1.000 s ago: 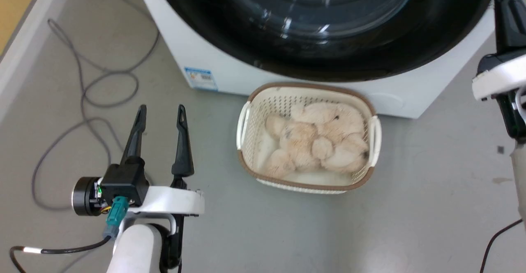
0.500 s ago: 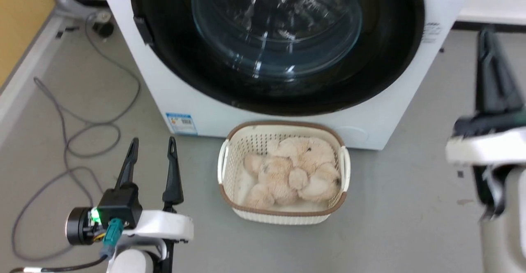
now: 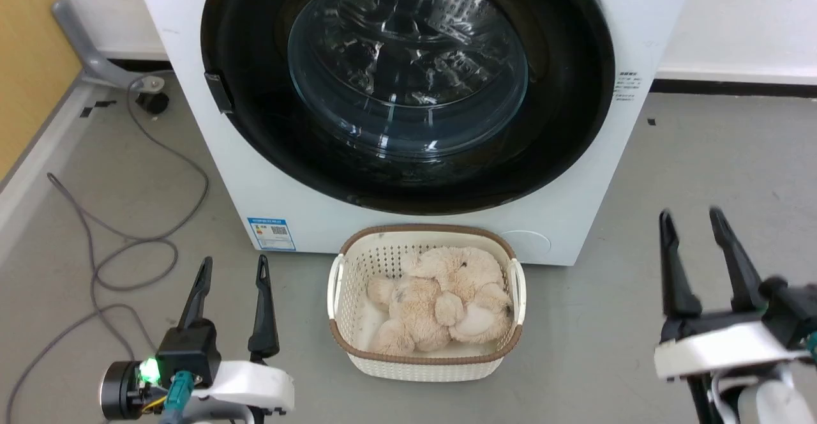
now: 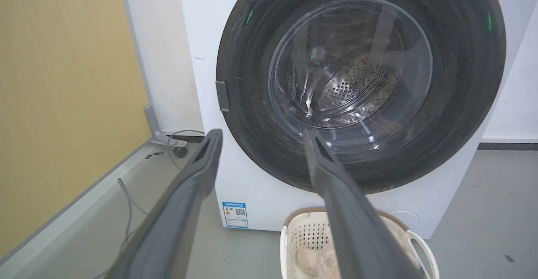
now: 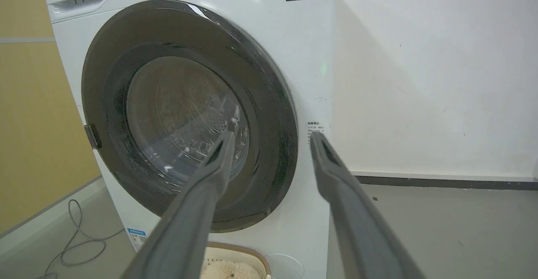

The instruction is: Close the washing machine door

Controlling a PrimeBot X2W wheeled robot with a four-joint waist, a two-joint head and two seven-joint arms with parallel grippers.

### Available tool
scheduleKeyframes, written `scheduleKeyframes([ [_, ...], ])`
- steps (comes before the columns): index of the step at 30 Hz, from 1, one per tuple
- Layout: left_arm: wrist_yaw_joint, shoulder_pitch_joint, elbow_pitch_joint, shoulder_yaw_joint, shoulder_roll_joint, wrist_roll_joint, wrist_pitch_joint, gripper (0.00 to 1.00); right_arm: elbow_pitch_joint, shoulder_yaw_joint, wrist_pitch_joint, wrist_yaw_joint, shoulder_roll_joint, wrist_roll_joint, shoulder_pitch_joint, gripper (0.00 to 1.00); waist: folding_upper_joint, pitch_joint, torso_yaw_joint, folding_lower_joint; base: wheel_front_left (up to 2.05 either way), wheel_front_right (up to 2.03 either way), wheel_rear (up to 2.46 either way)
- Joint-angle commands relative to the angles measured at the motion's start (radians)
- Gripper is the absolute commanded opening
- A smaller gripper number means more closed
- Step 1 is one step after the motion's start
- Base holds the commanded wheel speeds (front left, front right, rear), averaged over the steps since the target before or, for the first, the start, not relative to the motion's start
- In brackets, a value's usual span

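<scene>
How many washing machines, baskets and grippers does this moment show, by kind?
Washing machines: 1, the washing machine
Baskets: 1, the white basket
Grippers: 2, the left gripper and the right gripper, both open
Total: 4

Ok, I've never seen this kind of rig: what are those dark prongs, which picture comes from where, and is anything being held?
This is a wheeled robot with two arms. The wide picture comes from its head camera, looking down: the two-pronged left gripper sits lower left, the right gripper lower right. The other two pictures come from a camera on each wrist, looking along that gripper's fingers. Both grippers are open and hold nothing. Ahead stands a white washing machine; its round black door looks shut. On the floor before it sits a white basket with a beige plush toy inside.
</scene>
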Motion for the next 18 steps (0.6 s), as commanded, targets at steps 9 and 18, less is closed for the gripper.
scheduleKeyframes([
  [9,0.013,0.045,0.004,-0.005,0.003,0.023,-0.004,1.0,0.066,0.041,-0.004,-0.001,0.01,-0.009,0.106,1.0,0.0,-0.021,-0.005,0.0001,0.0,0.0,0.0],
  [18,0.009,0.04,0.006,-0.01,0.0,0.017,0.0,0.0,0.056,0.036,0.0,0.0,0.005,0.0,0.117,0.0,0.0,-0.028,-0.006,0.0001,0.0,0.0,0.0],
])
